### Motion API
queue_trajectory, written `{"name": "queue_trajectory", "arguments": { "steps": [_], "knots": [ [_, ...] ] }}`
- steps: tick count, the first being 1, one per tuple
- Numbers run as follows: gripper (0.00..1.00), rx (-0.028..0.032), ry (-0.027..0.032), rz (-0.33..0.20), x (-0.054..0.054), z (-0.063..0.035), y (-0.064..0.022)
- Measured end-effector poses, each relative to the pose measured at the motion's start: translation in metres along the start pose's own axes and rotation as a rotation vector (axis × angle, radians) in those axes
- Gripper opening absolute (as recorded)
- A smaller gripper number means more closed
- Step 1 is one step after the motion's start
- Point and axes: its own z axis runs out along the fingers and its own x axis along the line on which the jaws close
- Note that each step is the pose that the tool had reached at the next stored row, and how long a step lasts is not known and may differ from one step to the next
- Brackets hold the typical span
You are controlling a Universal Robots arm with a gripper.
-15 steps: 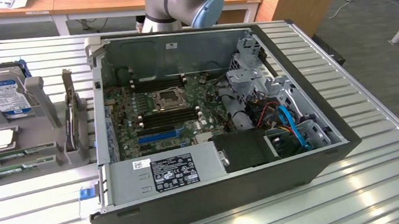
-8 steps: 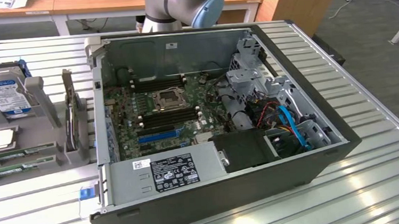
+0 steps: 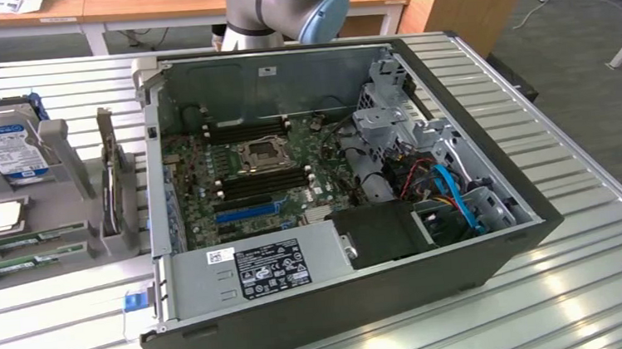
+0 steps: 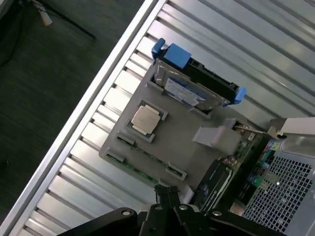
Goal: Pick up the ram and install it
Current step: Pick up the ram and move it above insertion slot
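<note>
Hand (image 4: 167,191): hovering shut and empty above the grey tray (image 4: 179,125). Ram (image 4: 142,166): standing on edge in a slot well below it, long axis running along the tray's edge, near the processor chip (image 4: 146,119).

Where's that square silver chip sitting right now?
On the exterior view's left, the square silver chip lies in the grey tray, beside the upright blue-labelled hard drive.

The ram (image 3: 16,266), a long, thin green stick with a pale label, lies lengthwise in a slot along the edge of the grey holder (image 3: 50,218), uninstalled, at the exterior view's left of the open case (image 3: 410,300).
</note>
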Motion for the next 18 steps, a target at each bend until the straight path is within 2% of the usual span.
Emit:
{"name": "queue_trajectory", "arguments": {
  "steps": [18],
  "knots": [
    [0.1, -0.0068, 0.0147, -0.327, 0.0, 0.0013, 0.0]
  ]
}}
